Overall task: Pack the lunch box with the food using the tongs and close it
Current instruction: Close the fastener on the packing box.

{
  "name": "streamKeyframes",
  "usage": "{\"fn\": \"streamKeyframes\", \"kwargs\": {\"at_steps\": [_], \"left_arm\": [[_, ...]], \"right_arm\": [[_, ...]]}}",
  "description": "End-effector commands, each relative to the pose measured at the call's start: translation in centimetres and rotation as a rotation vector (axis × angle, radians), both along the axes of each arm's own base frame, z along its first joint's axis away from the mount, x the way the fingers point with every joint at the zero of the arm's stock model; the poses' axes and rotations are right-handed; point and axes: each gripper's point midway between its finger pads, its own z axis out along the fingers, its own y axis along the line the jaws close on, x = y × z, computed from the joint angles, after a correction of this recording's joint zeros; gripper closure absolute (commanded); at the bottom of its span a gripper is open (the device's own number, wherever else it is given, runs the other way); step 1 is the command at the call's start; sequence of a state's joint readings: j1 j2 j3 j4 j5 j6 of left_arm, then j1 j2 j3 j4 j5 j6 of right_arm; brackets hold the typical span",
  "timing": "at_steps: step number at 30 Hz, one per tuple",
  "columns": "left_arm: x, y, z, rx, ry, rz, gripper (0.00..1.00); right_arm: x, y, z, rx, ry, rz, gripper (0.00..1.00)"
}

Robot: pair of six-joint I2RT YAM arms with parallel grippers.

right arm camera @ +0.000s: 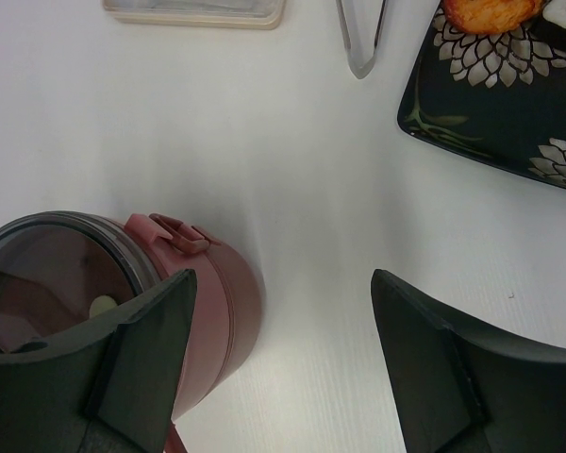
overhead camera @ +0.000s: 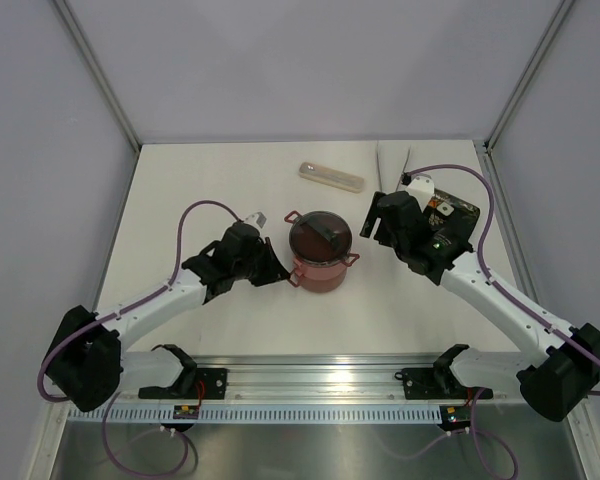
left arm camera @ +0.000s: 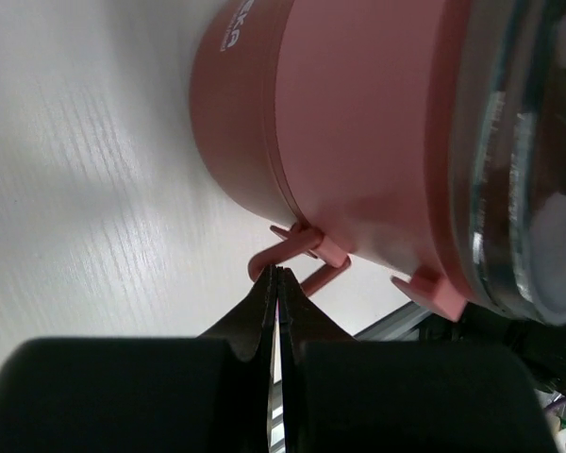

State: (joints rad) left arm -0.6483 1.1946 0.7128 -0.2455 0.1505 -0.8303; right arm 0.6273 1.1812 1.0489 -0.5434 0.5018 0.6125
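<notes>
Lunch box is seen mid-table: a stacked, smooth pink cylinder under a glossy dark lid. Left gripper is pressed together with nothing pinched, tips just beside a pink latch loop on the box wall; contact cannot be told. Right gripper is spread wide over bare table right of the box. Open room is available there up to the black patterned tray carrying orange food. Slim steel tongs and a beige case are laid near the far edge.

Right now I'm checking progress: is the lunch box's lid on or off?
On. The grey lid sits atop the stacked lunch box, covering it in the right wrist view. Whether the latches are clipped: cannot tell.
</notes>
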Motion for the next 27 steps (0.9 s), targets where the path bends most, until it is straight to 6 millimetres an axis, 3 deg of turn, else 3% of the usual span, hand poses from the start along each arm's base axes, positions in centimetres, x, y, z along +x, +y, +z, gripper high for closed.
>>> {"fn": "streamKeyframes", "kwargs": {"at_steps": [1, 4, 13, 23, 27], "left_arm": [[1.1, -1.5, 0.9, -0.036, -0.046, -0.034, 1.0], [1.5, -1.9, -0.2, -0.037, -0.031, -0.026, 1.0], [3.1, -3.0, -0.9, -0.053, -0.043, -0.011, 1.0], [4.0, -3.6, -1.6, -0.063, -0.026, 0.012, 1.0], [4.6, -3.9, -1.2, -0.067, -0.038, 0.02, 1.0]], "right_arm": [[0.5, 0.2, 0.6, 0.014, -0.018, 0.008, 0.18], [0.7, 0.3, 0.4, 0.013, -0.017, 0.008, 0.18], [1.6, 0.9, -0.8, 0.07, 0.011, 0.03, 0.17], [3.7, -1.4, -2.5, 0.213, 0.07, -0.003, 0.19], [5.6, -2.8, -3.6, 0.209, 0.117, -0.034, 0.2]]}}
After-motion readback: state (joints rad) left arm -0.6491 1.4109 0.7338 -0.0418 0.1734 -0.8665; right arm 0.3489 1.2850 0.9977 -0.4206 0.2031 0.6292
